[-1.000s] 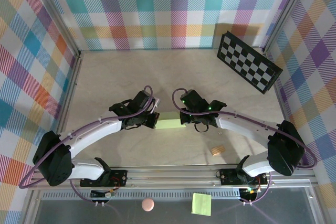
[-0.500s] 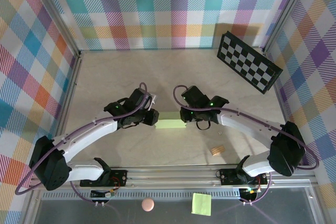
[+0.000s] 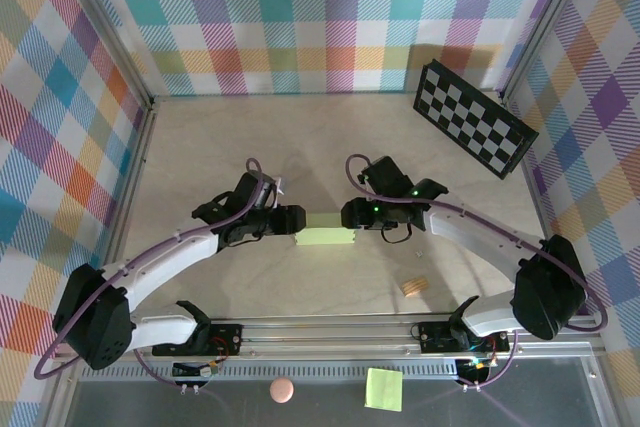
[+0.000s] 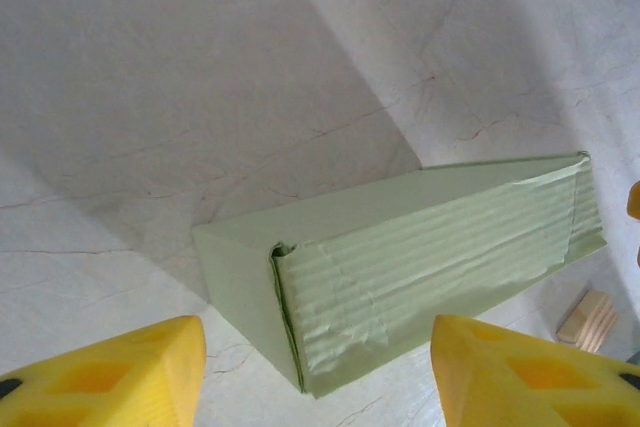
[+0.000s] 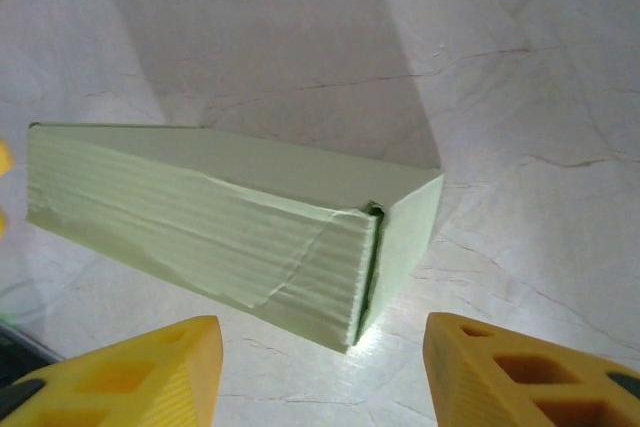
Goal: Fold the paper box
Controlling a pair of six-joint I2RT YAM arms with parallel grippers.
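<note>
I see the paper box (image 3: pixel 326 237) lying on the bench (image 3: pixel 300 147) near its middle. It is folded into a closed pale green block with its long side running left to right. The left jaws sit just beside its left end and the right jaws just beside its right end. Both stand wide and hold nothing.

From the left wrist, the yellow fingers (image 4: pixel 110 372) frame the lower corners. The paper box (image 4: pixel 420 257) rests ahead of them, apart from both, with its end flap shut and a ribbed face showing. From the right wrist, that arm's fingers (image 5: pixel 520 367) are spread the same way, and the paper box (image 5: pixel 230 227) lies free on the bench beyond them.

A small wooden block (image 3: pixel 413 287) lies apart from the box, nearer the arm bases on the right. A checkerboard (image 3: pixel 472 115) sits at the far right corner. A green sticky note (image 3: pixel 383 388) and a pink ball (image 3: pixel 282 390) lie below the rail at the near edge.
</note>
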